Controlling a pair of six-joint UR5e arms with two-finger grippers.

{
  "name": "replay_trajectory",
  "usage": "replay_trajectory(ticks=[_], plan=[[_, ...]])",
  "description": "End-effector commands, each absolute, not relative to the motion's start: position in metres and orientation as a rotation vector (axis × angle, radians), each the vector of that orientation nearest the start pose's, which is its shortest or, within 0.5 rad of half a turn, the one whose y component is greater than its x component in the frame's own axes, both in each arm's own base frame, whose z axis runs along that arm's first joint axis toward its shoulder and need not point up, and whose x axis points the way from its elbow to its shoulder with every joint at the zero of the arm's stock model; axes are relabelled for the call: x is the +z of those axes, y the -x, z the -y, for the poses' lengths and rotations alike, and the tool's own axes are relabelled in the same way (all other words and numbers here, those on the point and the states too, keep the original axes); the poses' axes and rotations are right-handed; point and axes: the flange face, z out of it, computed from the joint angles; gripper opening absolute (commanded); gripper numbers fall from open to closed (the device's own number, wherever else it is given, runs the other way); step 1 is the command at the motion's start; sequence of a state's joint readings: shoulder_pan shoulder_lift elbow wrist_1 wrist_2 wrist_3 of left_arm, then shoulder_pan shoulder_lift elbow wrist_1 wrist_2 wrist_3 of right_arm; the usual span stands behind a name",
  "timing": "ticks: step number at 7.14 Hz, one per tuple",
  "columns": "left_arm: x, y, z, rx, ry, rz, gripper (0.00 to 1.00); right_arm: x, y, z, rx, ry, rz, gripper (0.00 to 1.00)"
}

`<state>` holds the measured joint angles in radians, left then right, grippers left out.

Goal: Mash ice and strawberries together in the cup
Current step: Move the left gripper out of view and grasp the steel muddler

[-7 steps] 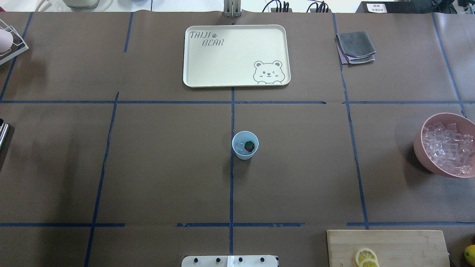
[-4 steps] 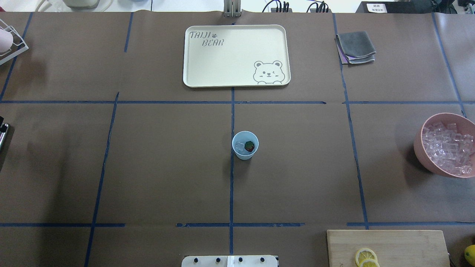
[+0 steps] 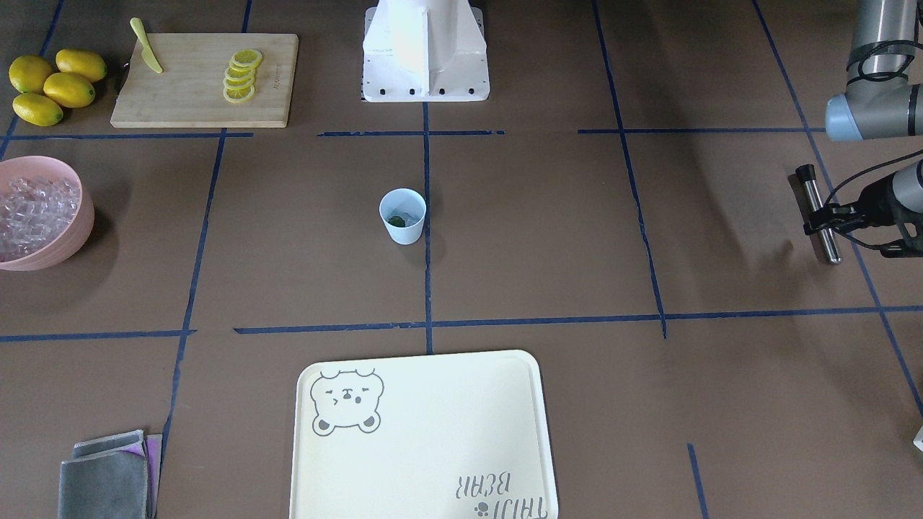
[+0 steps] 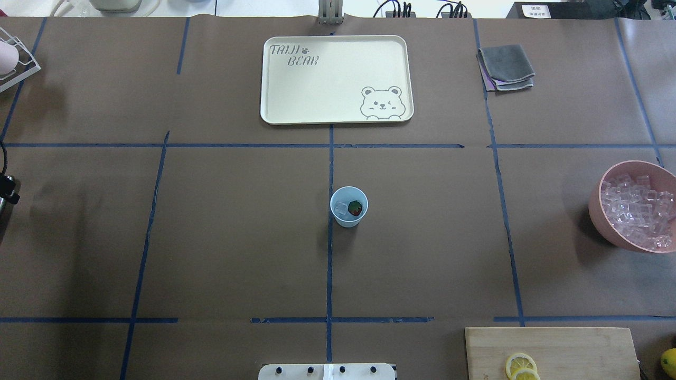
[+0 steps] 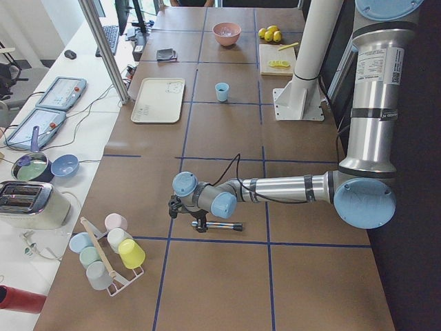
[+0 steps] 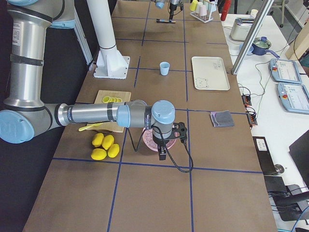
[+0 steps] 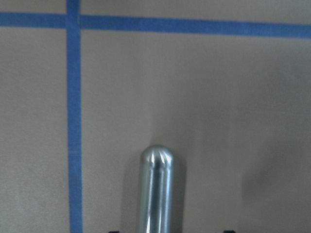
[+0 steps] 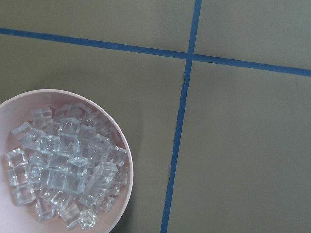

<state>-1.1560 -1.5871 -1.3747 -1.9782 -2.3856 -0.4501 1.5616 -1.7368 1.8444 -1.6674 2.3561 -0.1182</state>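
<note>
Closing crosswise around a metal pestle (image 3: 812,193), the left claw (image 3: 820,216) sits at the right edge of the front-facing view. Its jaws are not yet closed on the shaft and the rod lies level on the paper, its shadow beside it. In the overhead view, the shiny rod that showed at the left edge a second ago is still there, partly covered by the black claw. I judge the tool is not yet in hand, so the pick-up is not done and the mashing has not begun.

The cup (image 4: 348,207) has not shifted. It stands upright on the blue tape line at the centre of the overhead frame, with the strawberry (image 4: 356,208) whole beside the ice (image 4: 340,209) inside. The right claw (image 6: 162,153) hangs over the pink bowl (image 4: 597,214) at the right edge; it is open.

Bare paper runs from the left edge to the cup. The tray (image 4: 317,79) above centre and the cutting board (image 4: 554,345) at lower right are both well apart from the cup.
</note>
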Motion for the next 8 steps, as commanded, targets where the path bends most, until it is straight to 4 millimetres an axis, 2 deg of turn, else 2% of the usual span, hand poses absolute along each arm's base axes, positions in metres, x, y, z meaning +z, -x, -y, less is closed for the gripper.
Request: replay_trajectory(ticks=[1,2,3,4,6,7,8], plan=[[0.705,-0.157,0.481,0.081,0.158,-0.822,0.71,0.609,-0.059,0.421,-0.125,-0.053,0.784,1.00],[0.710,-0.156,0.477,0.106,0.154,-0.822,0.61,0.608,-0.059,0.421,-0.126,-0.054,0.784,1.00],[0.712,-0.154,0.475,0.145,0.140,-0.826,0.15,0.608,-0.059,0.421,-0.125,-0.055,0.789,1.00],[0.711,-0.155,0.476,0.147,0.138,-0.826,0.00,0.608,-0.058,0.420,-0.125,-0.053,0.792,1.00],[0.698,-0.158,0.483,0.152,0.121,-0.844,0.00,0.608,-0.058,0.420,-0.125,-0.053,0.792,1.00],[0.663,-0.162,0.490,0.163,0.075,-0.862,0.00,0.608,-0.058,0.420,-0.125,-0.053,0.793,1.00],[0.593,-0.171,0.510,0.123,0.043,-0.885,0.00,0.608,-0.058,0.420,-0.125,-0.053,0.793,1.00]])
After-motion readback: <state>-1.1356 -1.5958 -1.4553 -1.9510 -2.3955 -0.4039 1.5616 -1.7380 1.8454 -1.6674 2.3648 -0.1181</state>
